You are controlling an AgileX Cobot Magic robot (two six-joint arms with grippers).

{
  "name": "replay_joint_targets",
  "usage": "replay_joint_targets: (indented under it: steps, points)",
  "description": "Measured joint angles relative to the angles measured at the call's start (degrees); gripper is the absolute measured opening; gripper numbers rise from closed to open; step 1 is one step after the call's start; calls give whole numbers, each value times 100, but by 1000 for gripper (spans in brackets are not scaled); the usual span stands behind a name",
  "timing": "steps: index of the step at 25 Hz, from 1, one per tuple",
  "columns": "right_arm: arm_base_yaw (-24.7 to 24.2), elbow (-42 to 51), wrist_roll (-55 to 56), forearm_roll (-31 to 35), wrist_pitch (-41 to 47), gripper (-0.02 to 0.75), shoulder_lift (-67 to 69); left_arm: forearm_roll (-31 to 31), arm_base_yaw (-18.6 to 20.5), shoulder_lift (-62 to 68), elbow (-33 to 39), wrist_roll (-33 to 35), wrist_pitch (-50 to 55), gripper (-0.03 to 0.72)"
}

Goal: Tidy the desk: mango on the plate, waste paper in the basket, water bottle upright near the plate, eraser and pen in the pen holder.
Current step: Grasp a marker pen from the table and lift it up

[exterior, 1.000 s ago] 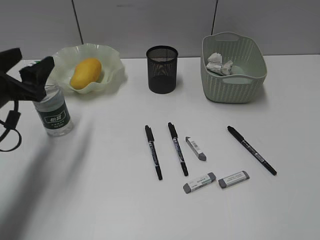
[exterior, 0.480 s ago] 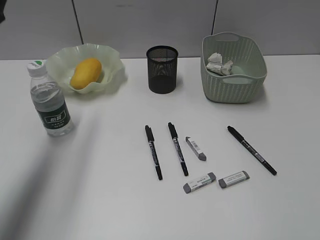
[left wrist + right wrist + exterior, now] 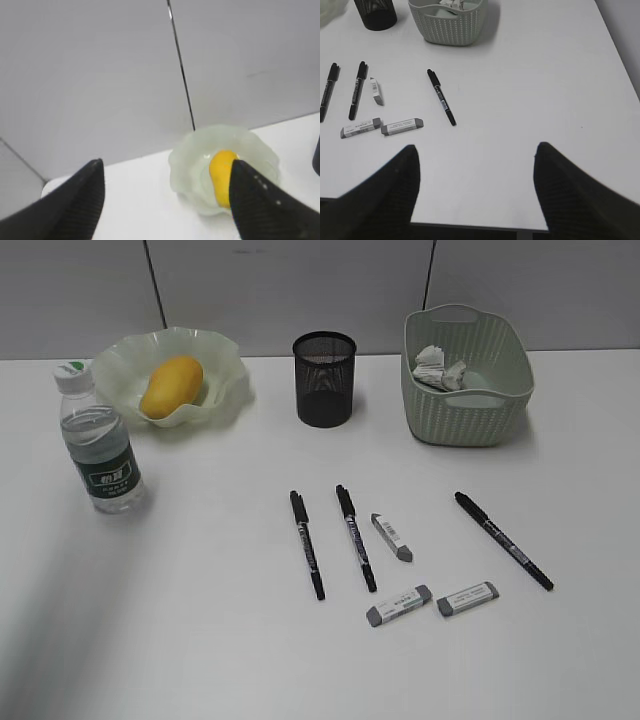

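My left claw (image 3: 165, 200) hangs with jaws apart, empty; the mango (image 3: 222, 177) lies on the plate (image 3: 190, 165) at one o'clock. My right claw (image 3: 476, 192) gapes empty, pens (image 3: 441, 96) at eleven o'clock.

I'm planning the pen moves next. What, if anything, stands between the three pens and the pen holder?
Nothing visible does. The three pens lie on bare desk, with clear white surface up to the pen holder; the erasers lie beside and below them.
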Motion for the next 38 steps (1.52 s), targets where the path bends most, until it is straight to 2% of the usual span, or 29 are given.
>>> replay_joint_targets:
  steps: [6, 11, 15, 31, 38]
  points:
    - [0, 0, 0, 0, 0, 561, 0, 0, 0, -4, -1114, 0, 2391, 571]
    - [0, 0, 0, 0, 0, 561, 0, -22, 0, -4, -1234, 0, 4039, 568]
    - [0, 0, 0, 0, 0, 561, 0, -60, 0, -236, -1073, 0, 4265, 568]
    - [0, 0, 0, 4, 0, 561, 0, -1089, 0, -3609, 1991, 0, 4314, 565]
    - [0, 0, 0, 4, 0, 561, 0, -1353, 0, -4753, 3113, 0, 3745, 565]
